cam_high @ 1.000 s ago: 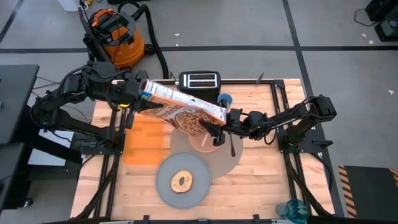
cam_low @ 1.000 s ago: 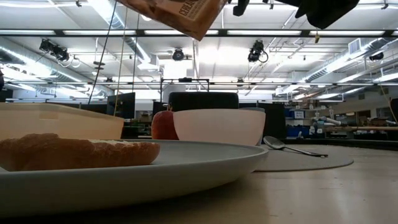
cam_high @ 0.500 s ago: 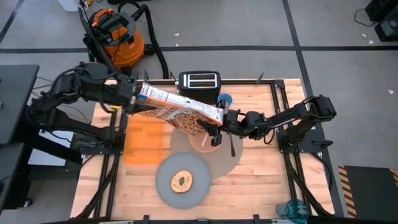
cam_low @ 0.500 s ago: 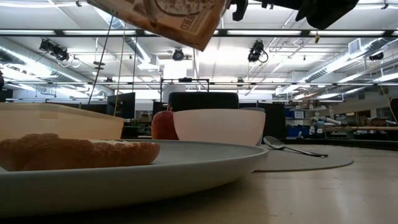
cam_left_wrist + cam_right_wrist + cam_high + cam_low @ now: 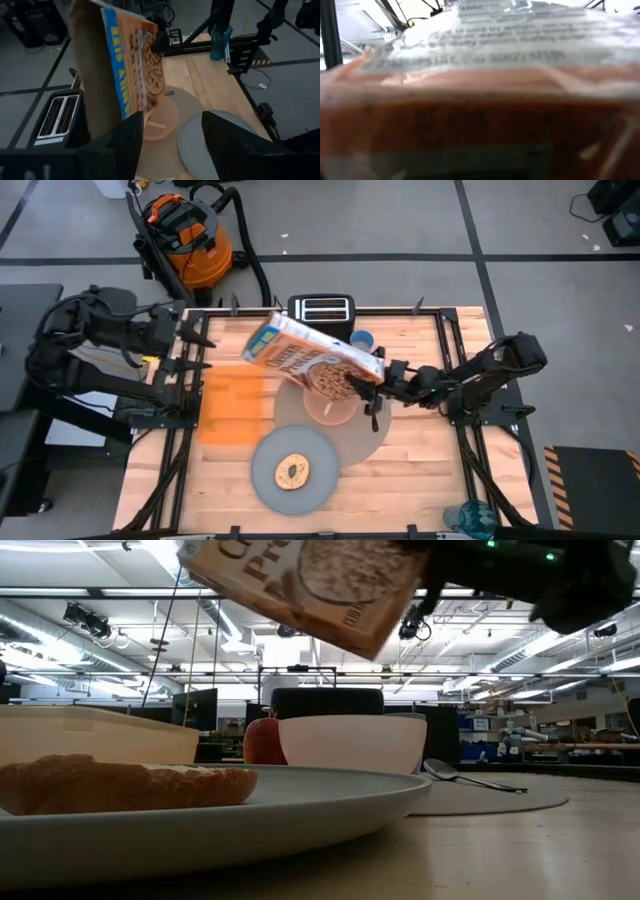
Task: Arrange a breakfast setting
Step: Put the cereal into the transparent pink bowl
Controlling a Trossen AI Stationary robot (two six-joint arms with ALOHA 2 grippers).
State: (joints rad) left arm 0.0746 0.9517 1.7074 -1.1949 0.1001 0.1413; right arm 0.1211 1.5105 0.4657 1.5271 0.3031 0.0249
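Note:
A cereal box [image 5: 312, 362] hangs slanted over the translucent pink bowl [image 5: 330, 408], with my right gripper [image 5: 384, 376] shut on it. The bowl and a metal spoon [image 5: 373, 416] rest on the round grey placemat [image 5: 352, 442]. A bagel [image 5: 292, 471] lies on the blue-grey plate [image 5: 268, 480]. The small blue cup [image 5: 362, 339] stands beside the box. The apple [image 5: 262, 741] shows behind the bowl in the low view. My left gripper [image 5: 198, 348] stands open at the table's left edge, apart from the box [image 5: 125, 75]. My right gripper holds the cereal box by its end toward the table's right [image 5: 372, 367], the fingers coming about level from the right. The box fills the right wrist view and hides the fingers. It hangs clear of the table, slanted, its other end [image 5: 256, 345] free.
A black toaster [image 5: 321, 308] stands at the far edge. An orange board [image 5: 232, 406] lies left of the placemat. A beige tub [image 5: 90, 730] shows left in the low view. Bare wood lies along the near right of the table.
My left gripper has opened, let go of the cereal box and drawn back toward the table's left edge. The box, now held by my right gripper alone, has shifted toward the table's right and hangs lower in the low view.

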